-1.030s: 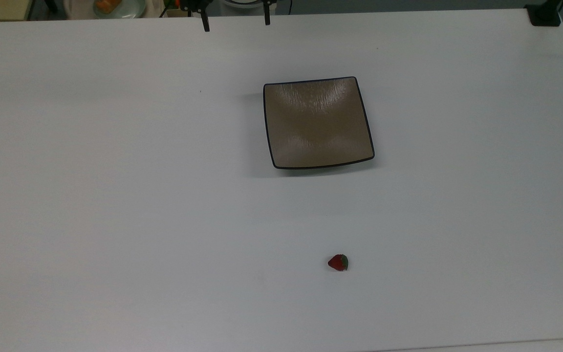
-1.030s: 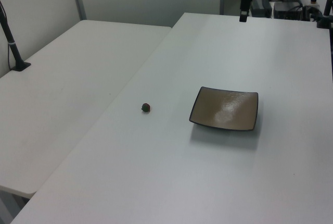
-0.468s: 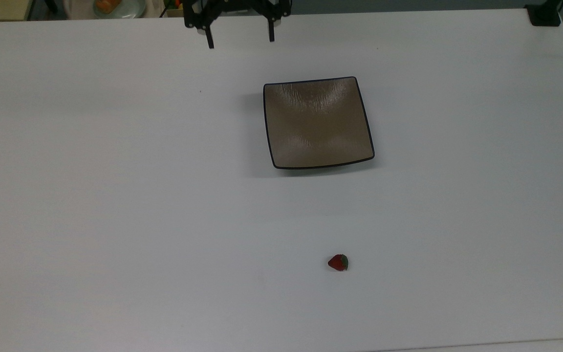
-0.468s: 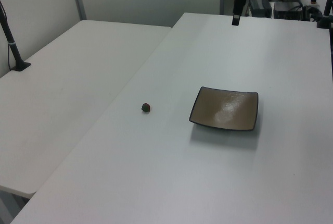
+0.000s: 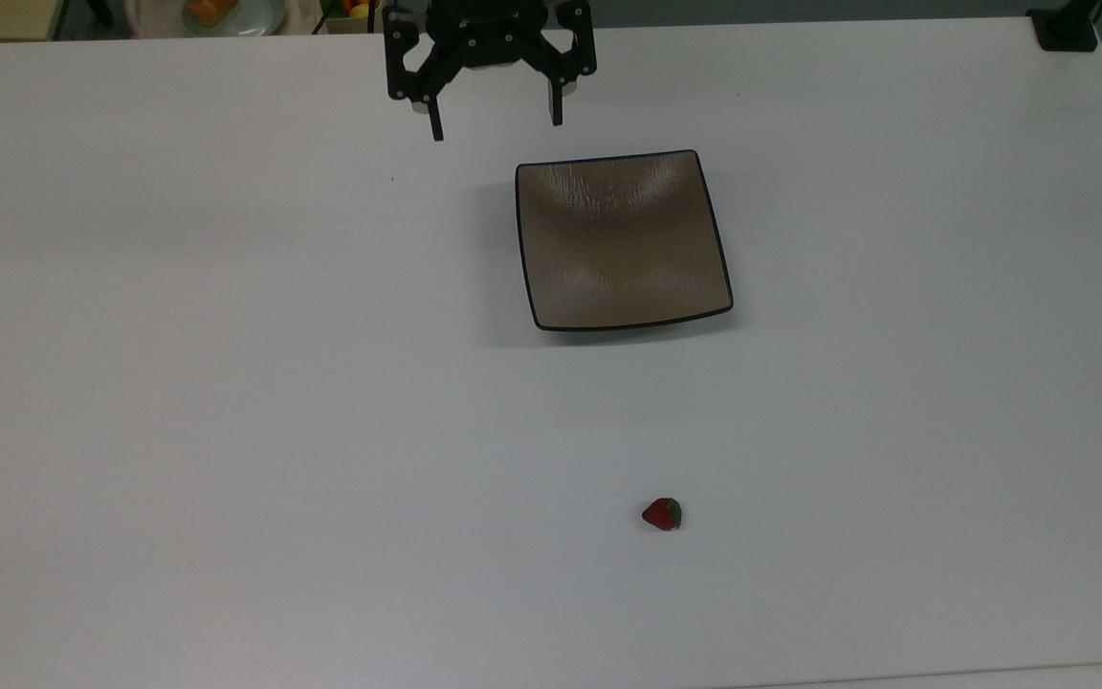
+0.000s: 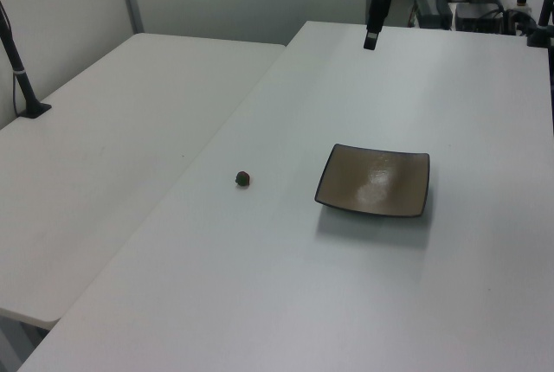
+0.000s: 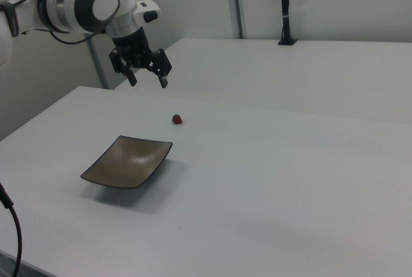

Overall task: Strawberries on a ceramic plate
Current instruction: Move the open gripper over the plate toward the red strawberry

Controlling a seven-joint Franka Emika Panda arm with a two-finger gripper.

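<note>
We see the gripper [image 5: 495,124] hanging over the far edge of a plain white tabletop [image 5: 226,383], its two black fingers [image 5: 435,124] spread wide with nothing between them. In the top view the ceramic plate [image 5: 620,239] lies just below the fingers and a little to the top view's right, bare, with light glinting off its glaze. The strawberry [image 5: 663,514] rests on the tabletop well apart from the fingers, on the far side of the plate from them. In the right view the gripper [image 7: 147,78] hangs above the tabletop, with the strawberry [image 7: 177,119] near and lower. A second white table [image 6: 104,156] adjoins the tabletop on the left view's left, against pale walls. A round dish with orange food [image 5: 216,13] sits beyond the tabletop.
</note>
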